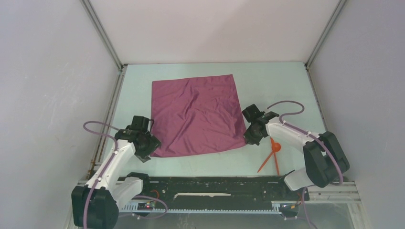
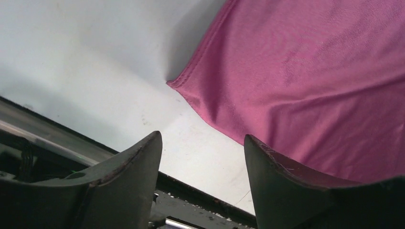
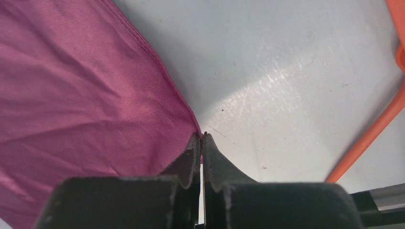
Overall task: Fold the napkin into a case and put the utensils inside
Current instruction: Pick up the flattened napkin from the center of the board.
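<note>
Napkin lies flat mid-table, nearly square, sides running near-far. Right gripper, arm bent low, pinches its near right corner. Left gripper gapes over the near left corner.

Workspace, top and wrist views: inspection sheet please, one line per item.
Surface: pale green table, light scuffs.
Job's things: napkin spread flat, wrinkled, not yet folded; orange utensils crossed on the table by its near right corner, off the cloth.
Clutter: nothing seen.
Tools: left tool open at the napkin's near left corner; right tool shut on the near right corner.
Cables: purple cables loop off both arms.
Surroundings: white walls, metal frame posts.
</note>
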Robot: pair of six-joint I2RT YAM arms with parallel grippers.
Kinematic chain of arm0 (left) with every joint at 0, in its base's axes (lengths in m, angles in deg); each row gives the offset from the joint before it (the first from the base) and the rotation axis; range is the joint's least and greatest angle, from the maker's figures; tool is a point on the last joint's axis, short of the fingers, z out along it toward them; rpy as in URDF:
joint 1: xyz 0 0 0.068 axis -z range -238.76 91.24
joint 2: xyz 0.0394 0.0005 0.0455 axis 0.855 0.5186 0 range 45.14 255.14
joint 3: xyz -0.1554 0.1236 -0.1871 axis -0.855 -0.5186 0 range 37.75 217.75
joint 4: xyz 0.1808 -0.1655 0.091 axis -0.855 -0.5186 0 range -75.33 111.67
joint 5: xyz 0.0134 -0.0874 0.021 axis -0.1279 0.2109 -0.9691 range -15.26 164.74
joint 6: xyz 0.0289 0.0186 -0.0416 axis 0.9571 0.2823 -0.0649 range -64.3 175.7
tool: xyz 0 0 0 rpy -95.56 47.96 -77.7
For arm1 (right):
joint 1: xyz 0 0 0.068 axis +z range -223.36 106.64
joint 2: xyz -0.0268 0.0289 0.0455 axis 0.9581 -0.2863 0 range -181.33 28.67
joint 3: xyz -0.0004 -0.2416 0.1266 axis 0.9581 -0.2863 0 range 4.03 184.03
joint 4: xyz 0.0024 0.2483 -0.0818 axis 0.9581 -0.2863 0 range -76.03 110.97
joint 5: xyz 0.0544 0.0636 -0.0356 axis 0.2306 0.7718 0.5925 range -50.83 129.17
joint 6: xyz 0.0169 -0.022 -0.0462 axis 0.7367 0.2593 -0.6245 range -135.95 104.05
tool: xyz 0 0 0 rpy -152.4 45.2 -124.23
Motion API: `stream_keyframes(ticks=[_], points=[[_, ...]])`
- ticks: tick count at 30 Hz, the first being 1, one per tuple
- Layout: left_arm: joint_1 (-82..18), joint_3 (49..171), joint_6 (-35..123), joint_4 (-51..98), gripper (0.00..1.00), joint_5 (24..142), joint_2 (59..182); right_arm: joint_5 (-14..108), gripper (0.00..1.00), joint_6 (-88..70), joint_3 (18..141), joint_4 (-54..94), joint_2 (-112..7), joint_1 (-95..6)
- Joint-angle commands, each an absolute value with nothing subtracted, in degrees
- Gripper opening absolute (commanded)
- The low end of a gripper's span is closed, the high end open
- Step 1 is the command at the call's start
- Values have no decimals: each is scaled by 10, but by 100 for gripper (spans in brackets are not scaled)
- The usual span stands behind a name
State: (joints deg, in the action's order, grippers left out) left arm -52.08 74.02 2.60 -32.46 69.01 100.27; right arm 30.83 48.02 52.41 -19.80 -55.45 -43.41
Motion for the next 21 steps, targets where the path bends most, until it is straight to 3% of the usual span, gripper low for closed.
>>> stream_keyframes(ticks=[1,11,14,21], points=[[-514,728,-61,-343,67,645,997,296,0,476,542,-210,-529,-440],[-518,708,-91,-298,54,613,1005,285,0,465,542,-221,-522,-440],[-521,703,-89,-286,44,619,1018,279,0,467,543,-226,-517,-441],[-523,679,-87,-264,46,617,1024,277,0,470,542,-228,-516,-443]])
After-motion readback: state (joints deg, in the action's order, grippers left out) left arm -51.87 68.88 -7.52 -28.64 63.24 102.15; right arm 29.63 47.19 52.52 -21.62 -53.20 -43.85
